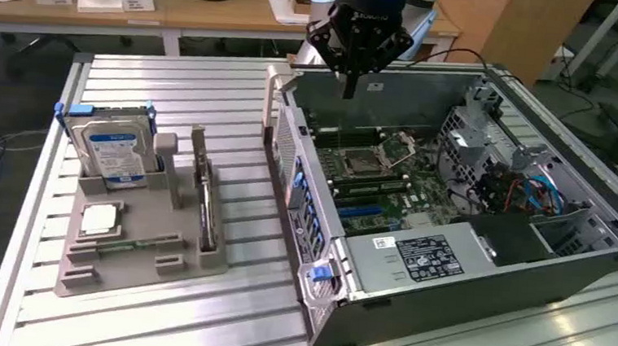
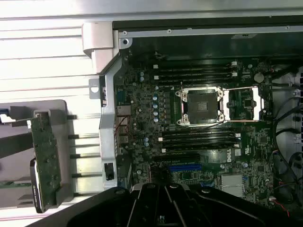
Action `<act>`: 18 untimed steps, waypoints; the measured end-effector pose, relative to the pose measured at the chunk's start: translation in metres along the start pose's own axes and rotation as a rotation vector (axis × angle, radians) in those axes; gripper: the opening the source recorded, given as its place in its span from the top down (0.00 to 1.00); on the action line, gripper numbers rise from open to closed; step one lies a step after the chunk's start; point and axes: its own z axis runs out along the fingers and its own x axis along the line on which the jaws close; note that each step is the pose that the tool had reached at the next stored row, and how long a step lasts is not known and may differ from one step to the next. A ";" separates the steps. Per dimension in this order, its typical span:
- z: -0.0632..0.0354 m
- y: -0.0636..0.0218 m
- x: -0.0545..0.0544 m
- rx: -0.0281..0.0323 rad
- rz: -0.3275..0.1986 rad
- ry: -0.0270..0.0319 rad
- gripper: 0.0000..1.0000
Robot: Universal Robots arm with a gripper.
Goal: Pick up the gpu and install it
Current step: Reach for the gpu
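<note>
gpu [image 1: 206, 207]: parked on its edge in a slot of the grey holder [image 1: 139, 269], nothing touching it. The wrist view catches its green board face [image 2: 45, 158].
holder: sits on the slatted metal table [image 1: 184, 91], just beside the PC case [image 1: 443, 280], on the exterior view's left of it.
same rack: blue-labelled hard drive [image 1: 115, 147] standing upright at the far end, small silver CPU chip [image 1: 99, 219] lying flat nearer the front.
gripper [image 1: 349, 88]: fingers pressed together, pinching nothing. It hangs up over the open case, well apart from the gpu. Its dark body also shows in the wrist view [image 2: 165, 194].
case: on its side, panel off, motherboard [image 1: 385, 182] facing up.
motherboard: CPU socket [image 2: 199, 106] with its metal frame swung open beside it.
</note>
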 end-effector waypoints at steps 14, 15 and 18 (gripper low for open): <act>0.0001 0.0000 0.001 0.0000 0.000 -0.0001 0.89; 0.0001 -0.0002 0.002 0.0001 0.000 0.0000 0.89; 0.0004 -0.0009 0.012 0.0001 0.000 0.0000 0.89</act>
